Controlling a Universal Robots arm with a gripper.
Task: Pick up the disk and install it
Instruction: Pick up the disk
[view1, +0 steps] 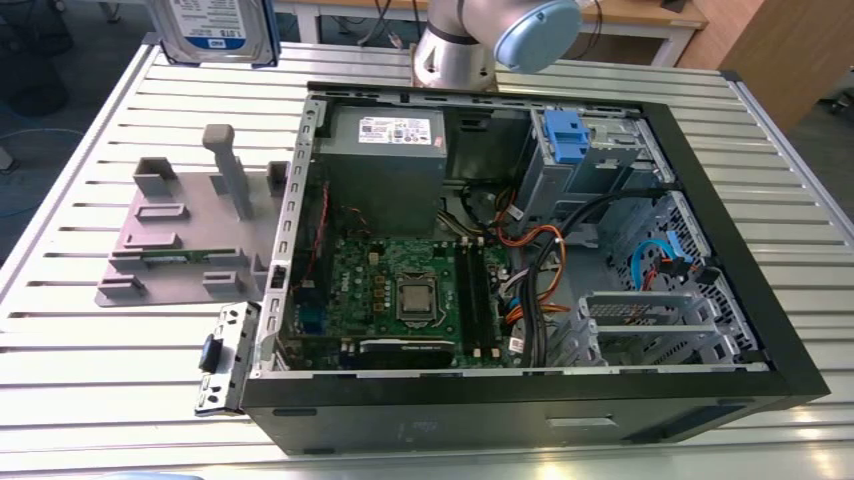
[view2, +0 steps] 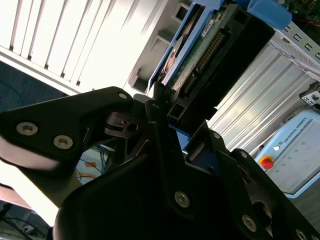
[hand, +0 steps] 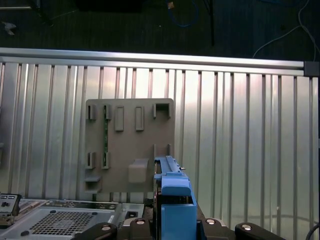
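The disk (view1: 214, 30) hangs in the air above the far corner of the table at the exterior view's left, its white and blue label facing the camera and a blue bracket around it. In the second wrist view my gripper (view2: 165, 107) is shut on the disk (view2: 210, 45), whose green circuit board and connector edge show between the black fingers (view2: 112, 117). In the first wrist view the disk's blue bracket (hand: 175, 192) stands on edge between the gripper's two sides (hand: 172, 225), high over the grey holder plate (hand: 130, 145).
An open computer case (view1: 747, 300) lies on the ribbed metal table (view1: 80, 350), with a motherboard (view1: 400, 290), a grey power supply (view1: 387, 150) and a blue clip (view1: 566, 135) at its drive bay. A grey fixture plate (view1: 187, 235) and a loose metal bracket (view1: 220, 355) lie beside the case.
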